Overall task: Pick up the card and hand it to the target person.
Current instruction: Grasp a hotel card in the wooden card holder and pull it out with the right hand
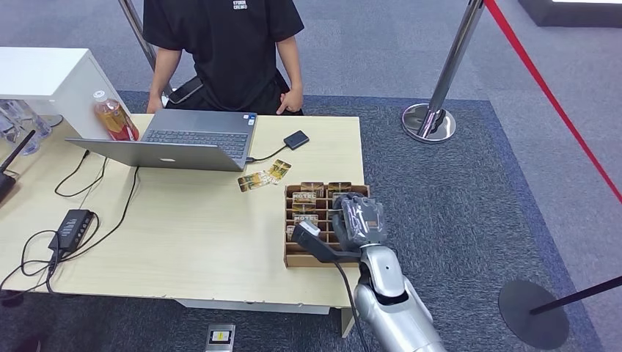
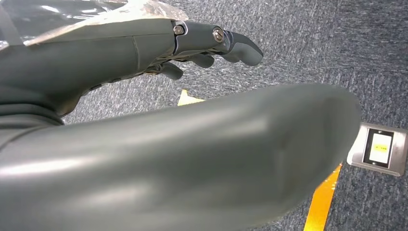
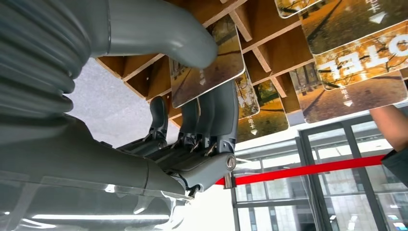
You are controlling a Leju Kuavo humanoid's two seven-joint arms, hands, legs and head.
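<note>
A wooden card rack [image 1: 295, 257] with several hotel cards stands at the table's right front. My right hand [image 1: 359, 218] hovers over its right side. In the right wrist view the thumb [image 3: 159, 29] and fingers [image 3: 216, 115] pinch one autumn-print card [image 3: 211, 72] close against the rack's slots [image 3: 269, 43]. Two loose cards [image 1: 262, 176] lie on the table beside the rack. A person in a black shirt [image 1: 220, 51] stands behind the table's far edge. My left hand [image 2: 211, 43] hangs over the carpet, fingers apart, holding nothing.
An open laptop [image 1: 183, 139], a drink bottle [image 1: 115, 119], a small black device [image 1: 296, 139] and a power adapter [image 1: 73, 224] with cables lie on the table. A stanchion [image 1: 429, 121] with a red belt stands to the right. A floor socket [image 2: 380, 148] sits near yellow tape [image 2: 322, 202].
</note>
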